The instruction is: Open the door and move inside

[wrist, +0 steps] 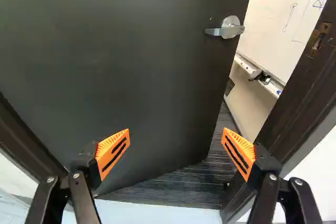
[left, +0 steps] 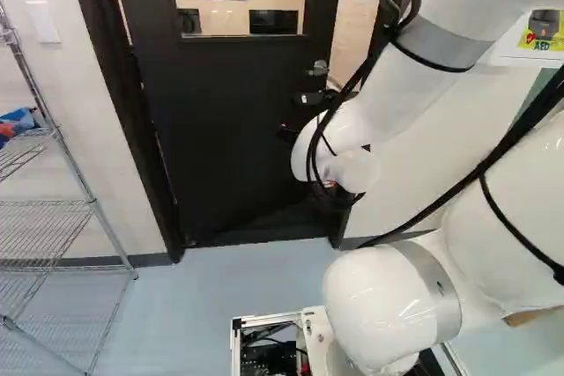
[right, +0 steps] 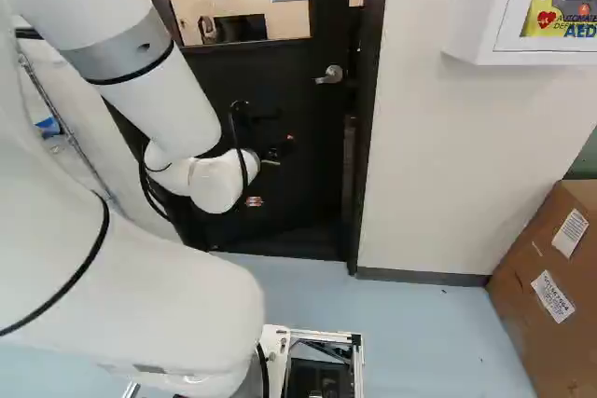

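Observation:
Dark and windowed, the door (left: pixel 220 121) stands ajar, swung away from me into the room beyond. Its silver lever handle (right: pixel 331 75) is on the right side, above my gripper (right: pixel 271 169), which is partly hidden and hard to make out against the dark door. In the wrist view the gripper (wrist: pixel 176 153) is open, with nothing between its fingers; the door panel (wrist: pixel 115 66) lies ahead, and the handle (wrist: pixel 226 29) is farther off, untouched. A gap separates the door's free edge from the dark frame (wrist: pixel 299 87) with its strike plate.
A wire shelf (left: pixel 48 204) stands left of the doorway. Right of it are a wall, a white AED cabinet (right: pixel 485 16) and a large cardboard box (right: pixel 550 295). Through the gap show a whiteboard (wrist: pixel 289 19) and dark flooring (wrist: pixel 194 182).

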`<state>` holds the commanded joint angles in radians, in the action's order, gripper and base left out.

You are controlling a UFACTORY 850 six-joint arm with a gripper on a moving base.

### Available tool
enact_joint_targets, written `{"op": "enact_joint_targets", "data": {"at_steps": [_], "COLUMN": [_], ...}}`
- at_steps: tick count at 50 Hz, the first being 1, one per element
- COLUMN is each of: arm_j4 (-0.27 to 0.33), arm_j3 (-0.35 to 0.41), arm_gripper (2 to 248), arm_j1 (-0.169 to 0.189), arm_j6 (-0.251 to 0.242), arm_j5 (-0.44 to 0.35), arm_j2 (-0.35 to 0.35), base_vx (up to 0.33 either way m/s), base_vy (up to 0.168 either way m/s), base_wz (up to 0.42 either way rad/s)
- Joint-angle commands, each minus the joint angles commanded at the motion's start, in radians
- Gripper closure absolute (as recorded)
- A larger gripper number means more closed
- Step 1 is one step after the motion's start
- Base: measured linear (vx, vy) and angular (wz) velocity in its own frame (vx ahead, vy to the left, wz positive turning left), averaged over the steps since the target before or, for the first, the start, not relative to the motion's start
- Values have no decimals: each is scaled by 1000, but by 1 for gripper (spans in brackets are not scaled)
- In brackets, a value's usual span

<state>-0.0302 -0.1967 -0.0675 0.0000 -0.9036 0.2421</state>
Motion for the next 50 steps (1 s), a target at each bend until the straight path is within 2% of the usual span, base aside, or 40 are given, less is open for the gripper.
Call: {"op": "enact_joint_targets", "data": {"at_steps": [17, 50], "arm_j4": [0, 0], "arm_j3": [0, 0], "arm_gripper": [3, 3], "arm_j1": [0, 0], "arm_j6": [0, 0], "arm_j5": [0, 0], "arm_j2": [0, 0], "base_vx": [95, 100], "base_vy": [53, 94], "base_wz": [-140, -27]}}
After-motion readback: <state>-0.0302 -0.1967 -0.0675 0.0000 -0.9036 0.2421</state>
